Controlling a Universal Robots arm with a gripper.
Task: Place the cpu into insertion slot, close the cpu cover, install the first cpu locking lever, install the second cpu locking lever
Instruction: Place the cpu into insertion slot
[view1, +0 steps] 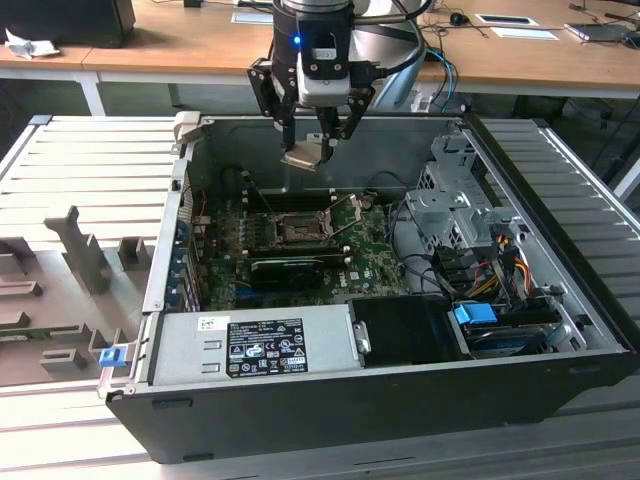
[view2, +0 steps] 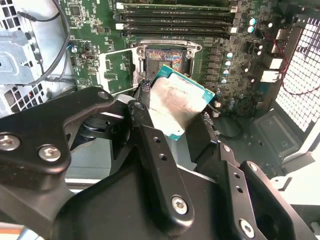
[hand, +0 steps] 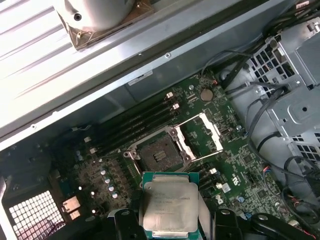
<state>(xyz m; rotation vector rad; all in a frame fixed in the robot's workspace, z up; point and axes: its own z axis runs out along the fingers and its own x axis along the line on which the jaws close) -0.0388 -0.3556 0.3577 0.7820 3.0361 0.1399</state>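
My gripper (view1: 312, 148) hangs above the open computer case, shut on the cpu (view1: 305, 157), a small pale metallic square with a green edge. In both wrist views the cpu (view2: 175, 100) (hand: 167, 205) sits between the black fingers (view2: 150, 130). It is held in the air, apart from the board. The insertion slot (view1: 297, 228) (view2: 167, 57) (hand: 160, 155) lies bare on the green motherboard, below and a little ahead of the chip. The cpu cover (hand: 202, 135) (view2: 117, 70) is swung open beside the slot. Thin lever rods (view1: 347, 212) stand raised at the slot.
Memory sticks (view1: 300, 200) lie just behind the slot and a long black finned card (view1: 285, 268) in front of it. A grey power supply (view1: 255, 345) fills the near side. A metal drive cage (view1: 450, 210) and loose cables (view1: 480, 270) are on the exterior view's right.
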